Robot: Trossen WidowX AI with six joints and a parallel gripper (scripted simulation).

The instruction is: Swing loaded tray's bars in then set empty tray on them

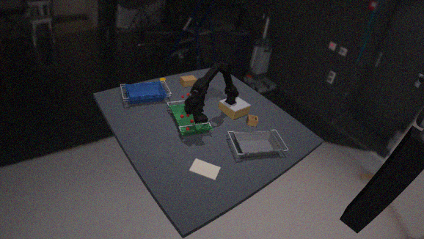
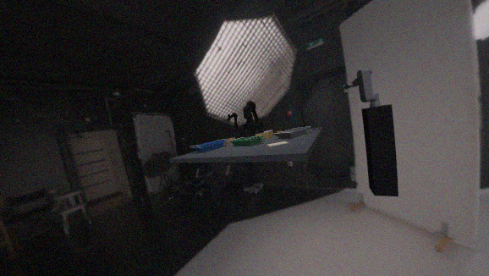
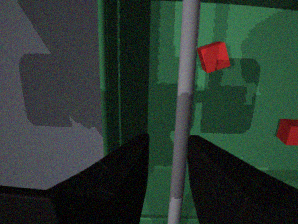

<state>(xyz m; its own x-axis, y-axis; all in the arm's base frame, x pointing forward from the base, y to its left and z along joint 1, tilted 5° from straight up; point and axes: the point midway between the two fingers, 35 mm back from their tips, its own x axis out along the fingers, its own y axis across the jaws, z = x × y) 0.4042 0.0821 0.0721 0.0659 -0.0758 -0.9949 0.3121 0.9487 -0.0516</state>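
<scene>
Loaded tray (image 1: 177,110) (image 2: 247,141) (image 3: 272,75), long axis toward pale card (image 1: 205,168) (image 2: 277,144).

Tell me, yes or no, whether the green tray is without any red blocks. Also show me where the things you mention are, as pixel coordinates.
No: in the top view, several red blocks (image 1: 182,116) (image 3: 214,57) lie in the green tray (image 1: 180,112) (image 3: 272,90).

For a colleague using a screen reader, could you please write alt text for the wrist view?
A grey bar runs between the gripper's two black fingers, above a green tray. Two red blocks lie to the bar's right; grey table shows at left.
</scene>
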